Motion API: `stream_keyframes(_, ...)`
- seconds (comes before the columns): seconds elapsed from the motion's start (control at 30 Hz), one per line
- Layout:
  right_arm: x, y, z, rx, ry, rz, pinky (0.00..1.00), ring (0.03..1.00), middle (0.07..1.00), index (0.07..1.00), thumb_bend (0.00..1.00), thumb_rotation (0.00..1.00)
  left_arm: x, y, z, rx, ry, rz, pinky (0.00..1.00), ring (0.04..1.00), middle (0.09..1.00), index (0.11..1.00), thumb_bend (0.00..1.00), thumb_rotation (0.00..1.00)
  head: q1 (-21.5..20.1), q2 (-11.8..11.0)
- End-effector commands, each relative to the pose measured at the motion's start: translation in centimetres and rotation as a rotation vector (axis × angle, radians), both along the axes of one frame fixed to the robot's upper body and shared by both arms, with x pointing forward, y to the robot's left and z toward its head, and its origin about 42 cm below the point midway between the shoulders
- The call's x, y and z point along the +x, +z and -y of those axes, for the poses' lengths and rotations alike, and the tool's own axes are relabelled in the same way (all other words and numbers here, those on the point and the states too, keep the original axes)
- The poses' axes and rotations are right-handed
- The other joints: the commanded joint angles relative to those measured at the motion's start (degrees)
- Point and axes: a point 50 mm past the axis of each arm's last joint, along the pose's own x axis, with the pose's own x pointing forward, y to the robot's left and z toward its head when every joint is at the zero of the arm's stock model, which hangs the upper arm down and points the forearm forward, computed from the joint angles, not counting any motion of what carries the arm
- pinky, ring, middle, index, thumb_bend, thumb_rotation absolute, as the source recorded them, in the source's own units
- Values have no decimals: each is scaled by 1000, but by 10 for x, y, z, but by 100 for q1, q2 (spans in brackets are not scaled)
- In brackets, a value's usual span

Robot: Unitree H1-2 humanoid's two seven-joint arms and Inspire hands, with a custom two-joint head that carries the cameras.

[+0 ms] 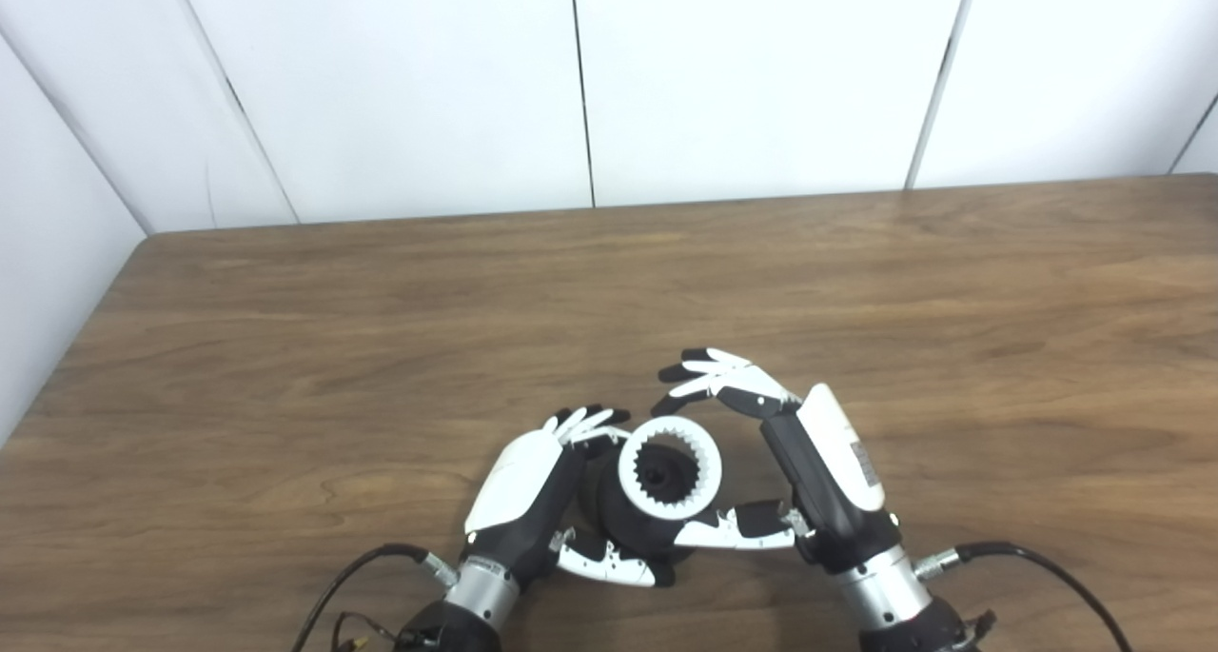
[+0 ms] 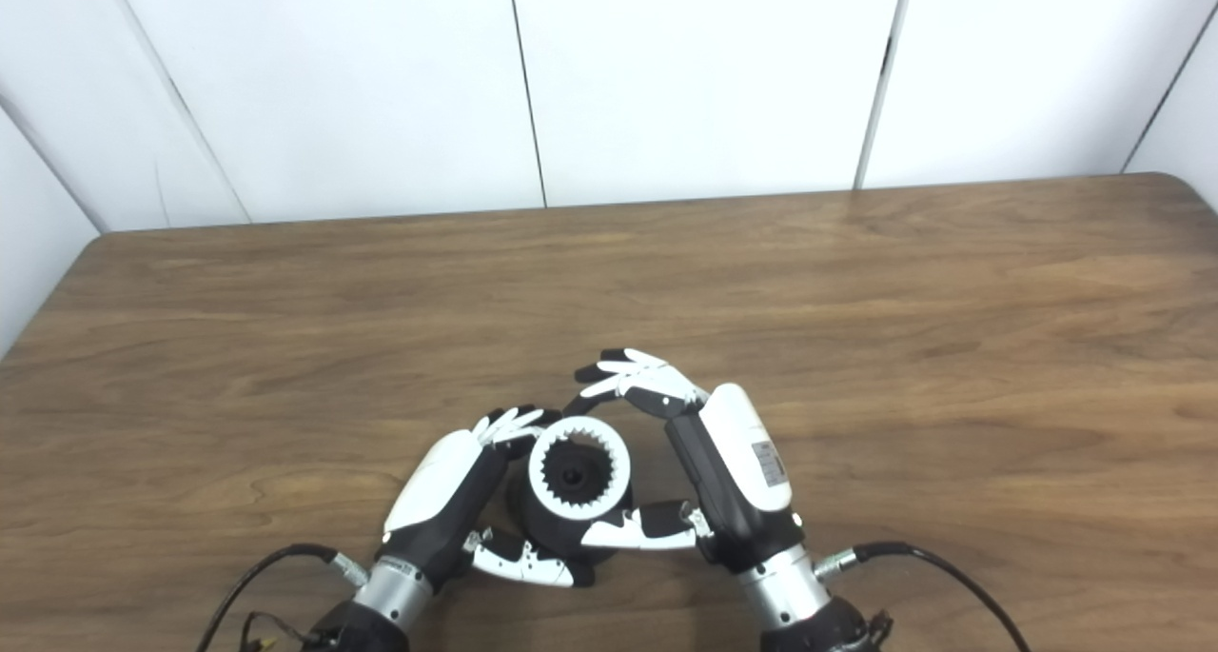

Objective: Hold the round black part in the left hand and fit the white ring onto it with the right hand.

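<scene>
- Left hand [image 1: 533,490] clasped round the round black part [image 1: 633,523], low over the table [image 1: 285,366].
- White ring [image 1: 670,467] just above that part, toothed bore showing, between both hands.
- Right hand [image 1: 809,462] bracketing the ring, fingers arched above, thumb below; contact unclear.
- Best pressed squarely, teeth aligned, left grip kept firm.
</scene>
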Motion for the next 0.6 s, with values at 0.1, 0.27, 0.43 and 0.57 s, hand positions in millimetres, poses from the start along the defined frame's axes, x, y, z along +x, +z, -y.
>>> stream_keyframes(0.1, -4, 0, -15, 78, -3, -26, 732, 835, 744, 482, 515, 146, 6, 7, 5, -6, -7, 31, 1000, 963, 908, 572, 885, 223, 10, 8)
stream_keyframes(0.27, 1, -6, -14, 64, -13, -39, 725, 830, 742, 482, 516, 143, 6, 7, 5, -8, -8, 35, 1000, 963, 910, 570, 882, 219, 40, 24)
stream_keyframes(0.43, 6, -15, -12, 44, -30, -49, 720, 827, 742, 481, 515, 143, 5, 8, 5, -12, -7, 32, 1000, 965, 910, 569, 880, 220, 44, 44)
stream_keyframes(0.57, 9, -20, -11, 38, -42, -61, 715, 818, 737, 481, 516, 143, 4, 9, 4, -9, -8, 34, 1000, 964, 909, 571, 881, 212, 39, 63)
